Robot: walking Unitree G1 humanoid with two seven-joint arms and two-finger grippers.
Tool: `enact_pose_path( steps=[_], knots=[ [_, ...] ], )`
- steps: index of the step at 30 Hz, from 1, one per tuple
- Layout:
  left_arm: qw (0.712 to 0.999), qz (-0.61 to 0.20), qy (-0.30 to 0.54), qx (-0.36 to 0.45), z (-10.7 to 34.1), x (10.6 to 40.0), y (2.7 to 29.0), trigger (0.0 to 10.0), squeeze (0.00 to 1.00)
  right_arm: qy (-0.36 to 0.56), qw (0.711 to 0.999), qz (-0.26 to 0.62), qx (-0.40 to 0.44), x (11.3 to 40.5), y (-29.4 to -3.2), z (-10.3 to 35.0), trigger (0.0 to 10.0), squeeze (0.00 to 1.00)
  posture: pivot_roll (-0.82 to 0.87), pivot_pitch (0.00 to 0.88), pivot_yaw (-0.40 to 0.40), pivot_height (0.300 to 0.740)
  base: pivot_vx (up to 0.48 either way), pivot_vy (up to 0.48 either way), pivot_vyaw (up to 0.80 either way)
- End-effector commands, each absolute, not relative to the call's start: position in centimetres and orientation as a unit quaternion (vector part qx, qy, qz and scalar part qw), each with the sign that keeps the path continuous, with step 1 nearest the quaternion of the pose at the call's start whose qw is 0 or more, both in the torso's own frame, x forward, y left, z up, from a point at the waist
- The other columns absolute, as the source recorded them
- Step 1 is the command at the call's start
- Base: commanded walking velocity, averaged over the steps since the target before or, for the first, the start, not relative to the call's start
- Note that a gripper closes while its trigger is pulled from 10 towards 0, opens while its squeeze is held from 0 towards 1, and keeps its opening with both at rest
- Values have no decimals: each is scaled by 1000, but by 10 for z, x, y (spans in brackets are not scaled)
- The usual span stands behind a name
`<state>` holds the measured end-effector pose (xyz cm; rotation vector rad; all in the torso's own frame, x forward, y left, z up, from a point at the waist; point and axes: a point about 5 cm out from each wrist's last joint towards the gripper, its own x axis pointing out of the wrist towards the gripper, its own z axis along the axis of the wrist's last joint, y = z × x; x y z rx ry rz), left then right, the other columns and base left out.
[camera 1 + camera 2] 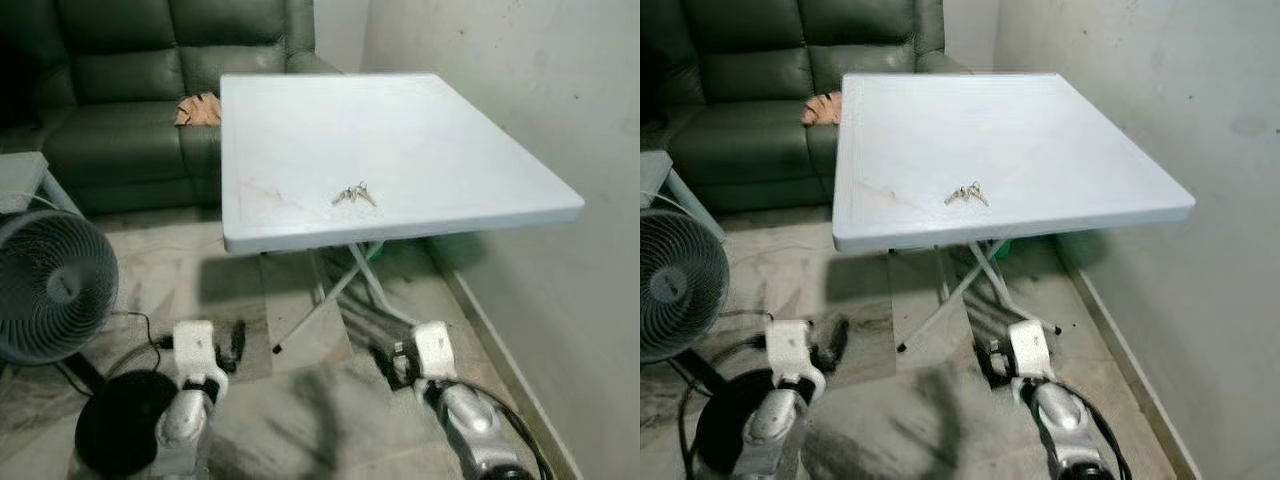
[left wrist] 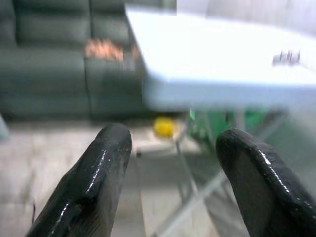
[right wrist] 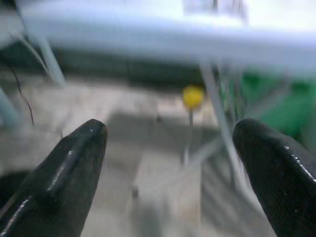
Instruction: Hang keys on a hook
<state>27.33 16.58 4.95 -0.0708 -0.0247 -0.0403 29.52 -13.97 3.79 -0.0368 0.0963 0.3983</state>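
Note:
A small bunch of silver keys (image 1: 354, 194) lies on the white folding table (image 1: 420, 130), near its front edge. The same keys (image 2: 286, 58) appear blurred in the left wrist view. Both arms hang low in front of the table, below its top. My left gripper (image 2: 173, 163) is open with nothing between its black fingers (image 2: 94, 182). My right gripper (image 3: 170, 158) is also open and empty, and it points under the table. The left arm (image 1: 190, 400) is at the lower left and the right arm (image 1: 470, 420) at the lower right.
A dark green sofa (image 1: 120, 90) stands behind the table, with an orange thing (image 1: 198, 110) on its seat. A round fan (image 1: 50, 285) and a black disc base (image 1: 120, 420) stand at the left, with cables on the floor. A wall (image 1: 560, 80) runs along the right. Under the table lie a yellow ball (image 2: 164, 127) and green items.

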Motion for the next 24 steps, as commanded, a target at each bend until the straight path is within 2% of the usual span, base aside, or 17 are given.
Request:
enact_pose_path(
  steps=[1, 9, 17, 24],
  knots=[
    [999, -20, -27, -36, 59, 271, 167, 10000, 0, 18, 978, 209, -7, 295, -139, 49, 10000, 1000, -54, 0, -38, 740, 0, 0, 0],
    [996, -4, -73, -55, 94, 269, 178, 10000, 0, -43, 974, 222, -7, 299, -136, 81, 10000, 1000, -55, 0, -39, 740, 0, 0, 0],
    [994, 26, -68, -82, 115, 267, 181, 10000, 0, -75, 969, 233, 17, 299, -130, 107, 10000, 1000, -57, 0, -40, 740, 0, 0, 0],
    [994, 28, -77, -65, 134, 265, 190, 10000, 0, -96, 970, 221, 20, 301, -134, 127, 10000, 1000, -55, 0, -41, 740, 0, 0, 0]
  ],
)
